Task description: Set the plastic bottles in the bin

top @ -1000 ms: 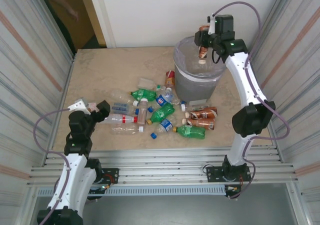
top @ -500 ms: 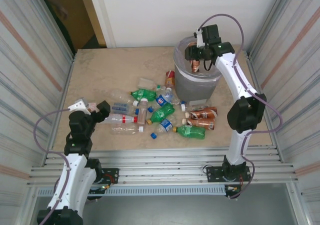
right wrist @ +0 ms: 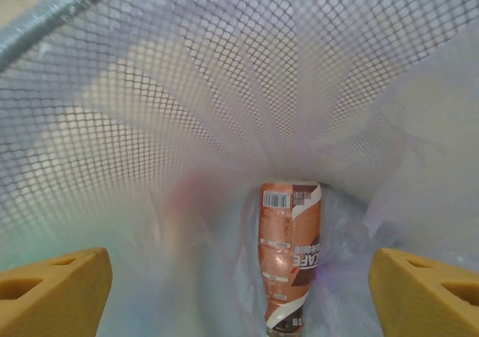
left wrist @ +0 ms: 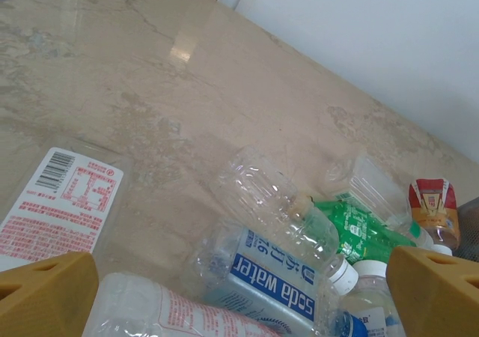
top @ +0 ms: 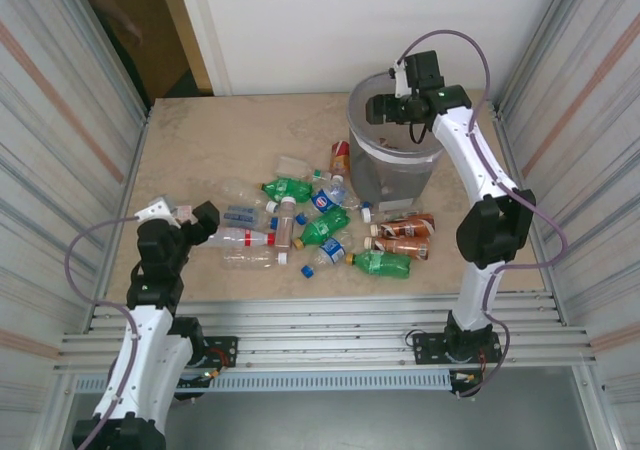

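Your right pincer (top: 378,109) is hanging over the mouth of the bin (top: 392,178) at the far right of the worktop (top: 220,140), fingers spread and gripping nothing. Down inside the bag liner a brown-labelled bottle (right wrist: 289,254) is lying free of them. Your left pincer (top: 183,213) is sitting low at the near left, likewise spread wide and empty, looking over the left end of the heap. The other plastic bottles (top: 320,225) are lying on their sides in a loose cluster in the middle of the worktop, just left of and nearer than the bin, some touching or overlapping. Judging by the clear ones, such as the dented bottle (left wrist: 266,198) and the blue-labelled soda water bottle (left wrist: 277,277) beside it, they are looking empty. That means you are probably dealing with very light, thin-walled, slick things that are going to buckle under a hard squeeze and roll at a nudge. You are likely doing best by closing across the labelled middle of a body, square to its long axis. The shoulder by the cap is looking stiffer. An outlying one such as the green bottle (top: 382,263) at the near edge is giving the fingers room.
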Controlling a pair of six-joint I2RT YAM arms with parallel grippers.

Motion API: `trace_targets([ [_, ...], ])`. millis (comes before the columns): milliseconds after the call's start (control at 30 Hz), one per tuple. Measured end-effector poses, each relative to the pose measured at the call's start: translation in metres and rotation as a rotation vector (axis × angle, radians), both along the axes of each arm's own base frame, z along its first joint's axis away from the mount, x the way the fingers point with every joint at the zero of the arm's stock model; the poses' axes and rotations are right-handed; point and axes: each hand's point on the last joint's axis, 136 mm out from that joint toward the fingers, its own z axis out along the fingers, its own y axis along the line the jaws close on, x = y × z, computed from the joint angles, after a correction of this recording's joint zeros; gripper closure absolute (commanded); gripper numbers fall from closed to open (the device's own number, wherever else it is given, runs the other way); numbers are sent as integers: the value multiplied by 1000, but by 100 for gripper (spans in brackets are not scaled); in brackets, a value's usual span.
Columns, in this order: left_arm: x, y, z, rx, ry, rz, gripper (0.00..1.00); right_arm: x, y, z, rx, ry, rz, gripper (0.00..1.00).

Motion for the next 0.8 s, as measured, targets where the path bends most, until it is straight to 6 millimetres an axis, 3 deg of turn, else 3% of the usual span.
trace_targets([
  [367,-4,10,-11,-20,85,74,1,-26,-15,58,4,-119,-35,1],
  [533,-4,13,-18,-37,146,102,1,-48,-24,81,12,-174,-57,2],
  [800,5,32,-27,-3,317,168,1,-84,-42,85,16,-188,-117,2],
])
